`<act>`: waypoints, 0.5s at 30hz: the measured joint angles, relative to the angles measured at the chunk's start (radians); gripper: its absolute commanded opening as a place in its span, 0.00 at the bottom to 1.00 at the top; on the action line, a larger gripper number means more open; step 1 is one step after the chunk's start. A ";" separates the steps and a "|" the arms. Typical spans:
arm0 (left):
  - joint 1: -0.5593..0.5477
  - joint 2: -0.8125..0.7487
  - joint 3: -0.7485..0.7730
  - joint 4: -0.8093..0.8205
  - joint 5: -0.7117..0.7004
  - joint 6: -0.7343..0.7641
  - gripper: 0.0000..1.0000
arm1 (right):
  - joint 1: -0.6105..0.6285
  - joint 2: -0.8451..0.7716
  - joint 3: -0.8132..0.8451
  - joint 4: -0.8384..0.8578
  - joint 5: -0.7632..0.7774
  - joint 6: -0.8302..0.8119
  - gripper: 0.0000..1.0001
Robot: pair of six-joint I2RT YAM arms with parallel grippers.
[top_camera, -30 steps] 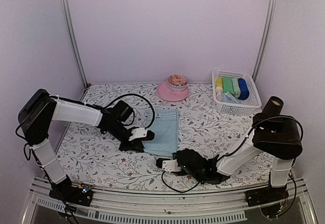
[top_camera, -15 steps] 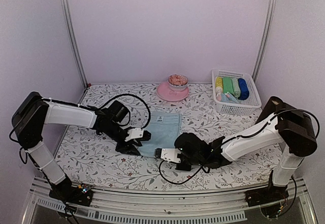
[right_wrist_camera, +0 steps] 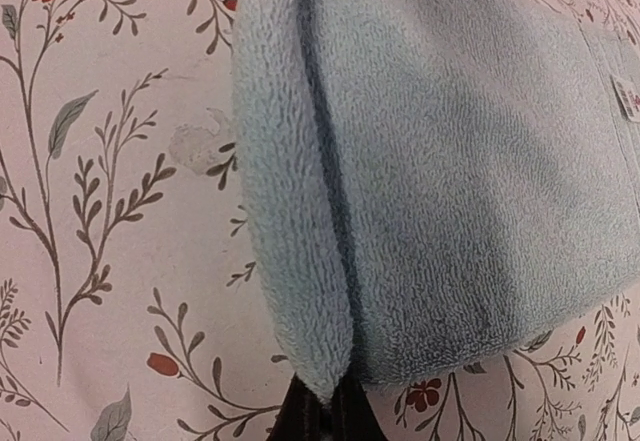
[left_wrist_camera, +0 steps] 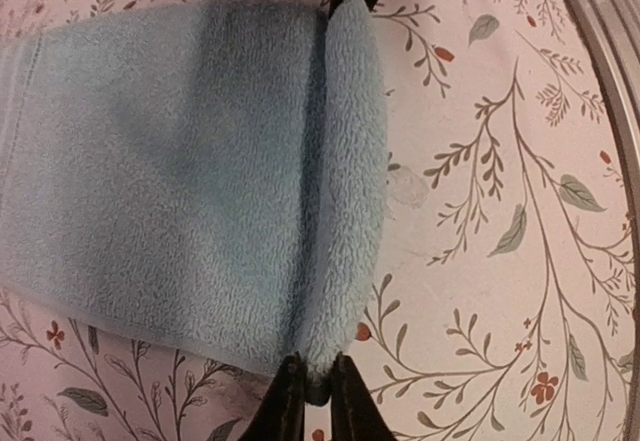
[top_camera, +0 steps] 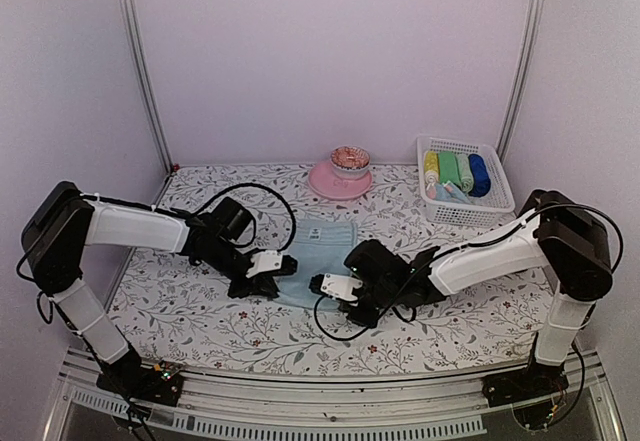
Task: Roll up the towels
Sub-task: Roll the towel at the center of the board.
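Fleecy pale blue cloth is pinched tight in both my tools. My left gripper clamps one end of the turned-over near edge of the towel, and my right gripper clamps the other end. The towel lies flat on the flowered table between my two arms. Beyond it stand a pink plate and a white basket holding rolled towels.
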 measured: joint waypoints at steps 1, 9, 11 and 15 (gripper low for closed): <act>0.000 0.000 0.000 0.006 0.000 -0.005 0.04 | -0.009 0.003 0.008 -0.010 -0.009 0.009 0.02; 0.002 0.013 0.000 0.037 -0.015 -0.035 0.00 | -0.056 0.009 0.037 -0.045 -0.055 0.052 0.04; 0.004 0.015 0.000 0.048 -0.018 -0.044 0.00 | -0.068 0.012 0.046 -0.049 -0.055 0.060 0.06; 0.014 0.017 0.000 0.069 -0.025 -0.062 0.00 | -0.081 0.015 0.059 -0.055 -0.058 0.071 0.10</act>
